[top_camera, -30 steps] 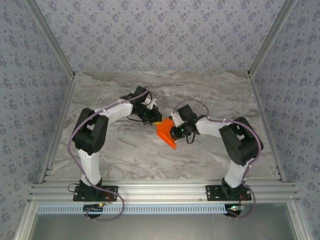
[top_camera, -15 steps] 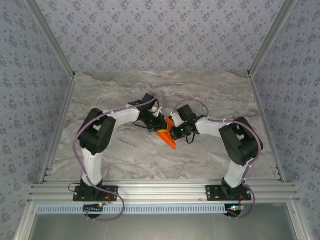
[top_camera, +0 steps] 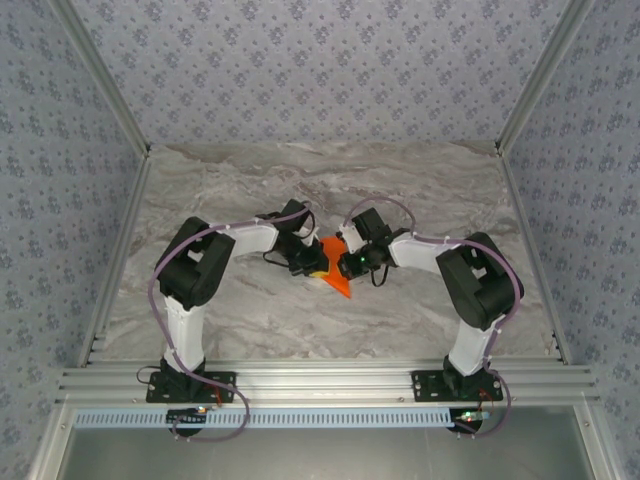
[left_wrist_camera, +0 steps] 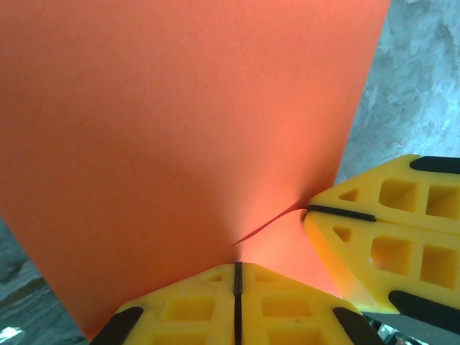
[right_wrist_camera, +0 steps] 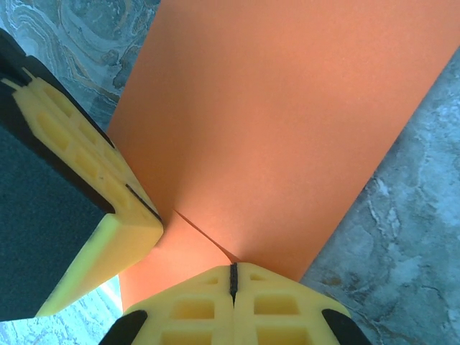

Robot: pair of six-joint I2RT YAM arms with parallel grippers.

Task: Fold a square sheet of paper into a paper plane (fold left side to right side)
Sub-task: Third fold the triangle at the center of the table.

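Observation:
The square sheet of paper (top_camera: 338,284) is bright orange and folded into a pointed wedge at the table's middle, its tip toward the near edge. My left gripper (top_camera: 317,267) and right gripper (top_camera: 341,265) meet over it, almost tip to tip. In the left wrist view the paper (left_wrist_camera: 180,122) spreads ahead of my left gripper (left_wrist_camera: 237,267), which is shut on its edge, and the right gripper's yellow fingers (left_wrist_camera: 388,244) come in from the right. In the right wrist view my right gripper (right_wrist_camera: 232,269) is shut on the paper (right_wrist_camera: 287,122). The left gripper's fingers (right_wrist_camera: 86,180) sit at the left. A raised crease runs between the two grips.
The marbled grey table (top_camera: 250,320) lies bare around the paper. Patterned walls and aluminium rails (top_camera: 120,250) close in the left, right and far sides. Both arm bases stand at the near edge.
My left gripper has swung toward the near edge, closing in on the right gripper. The orange paper between them now looks narrower and lower. The right arm has barely moved.

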